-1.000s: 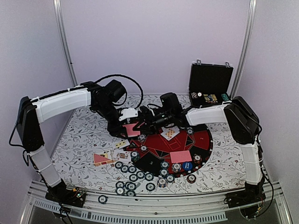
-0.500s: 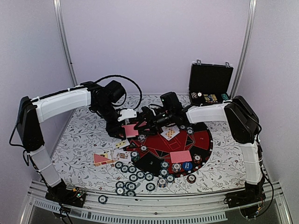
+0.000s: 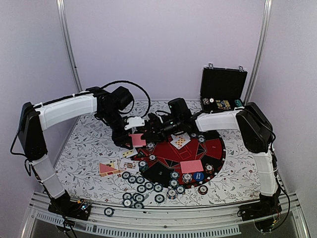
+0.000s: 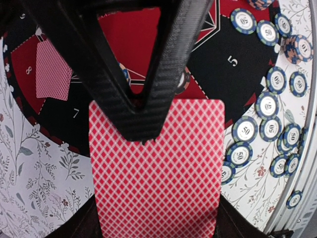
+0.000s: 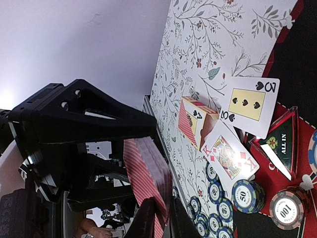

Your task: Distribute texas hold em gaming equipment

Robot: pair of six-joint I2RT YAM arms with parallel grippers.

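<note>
My left gripper [image 3: 134, 140] is shut on a deck of red-backed playing cards [image 3: 138, 140] and holds it above the mat's left edge. The deck fills the left wrist view [image 4: 158, 168], between my left fingers [image 4: 156, 225]. My right gripper [image 3: 144, 134] reaches in from the right; its black fingers [image 4: 133, 99] lie over the deck's far end. In the right wrist view the right gripper [image 5: 162, 218] pinches the deck's edge [image 5: 148, 168]. Face-up cards, a three of spades [image 5: 250, 101] and a king of diamonds [image 5: 229, 156], lie on the cloth. Poker chips [image 3: 141, 188] sit near the front.
The round red-and-black mat [image 3: 214, 148] carries a face-down card [image 3: 192, 166], a face-up card [image 3: 180, 141], chips and a blue button [image 3: 198, 176]. An open black case [image 3: 223, 91] stands at the back right. One chip [image 3: 108, 211] lies on the front rail.
My right gripper has stayed nearly in place and closed further on the deck's end. My left gripper has stayed nearly still with the deck.
</note>
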